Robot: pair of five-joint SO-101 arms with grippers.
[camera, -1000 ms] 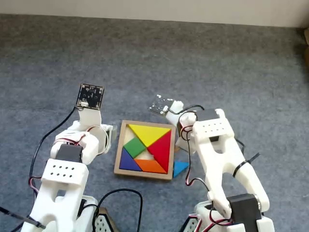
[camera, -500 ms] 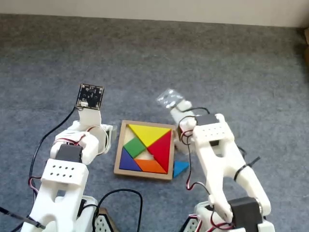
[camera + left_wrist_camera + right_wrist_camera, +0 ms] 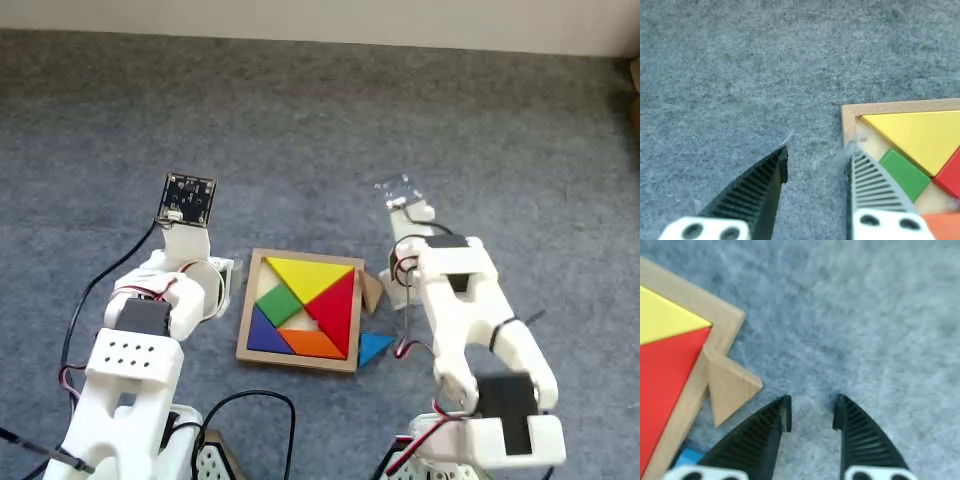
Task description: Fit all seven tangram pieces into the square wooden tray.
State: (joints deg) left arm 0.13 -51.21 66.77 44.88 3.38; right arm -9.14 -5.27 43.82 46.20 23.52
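1. Over the last second your right arm has swung off the tray's right edge toward the far right. That has uncovered the plain wooden triangle (image 3: 372, 292) it was hanging over. I judge that both loose pieces are now open to a grasp.
2. Nearest you, the small blue triangle (image 3: 373, 347) lies on the grey carpet (image 3: 300, 130), just off the near right corner of the square wooden tray (image 3: 244, 322).
3. The tray holds five pieces: the orange parallelogram (image 3: 312, 343), violet-blue triangle (image 3: 262, 333), green square (image 3: 278, 303), large red triangle (image 3: 340, 305) and large yellow triangle (image 3: 310, 275). A pale bare gap sits mid-tray, so two pieces remain to place.
4. The right wrist view shows the wooden triangle butting against the tray's outer right rim. The high view leaves that contact unclear.
5. Your left gripper (image 3: 819, 150) sits left of the tray, spread wide and empty. The left wrist view puts one fingertip just beside the far left corner.
6. Your right gripper (image 3: 813, 400) is parted by a narrow gap, holding nothing, over bare carpet near the wooden triangle.
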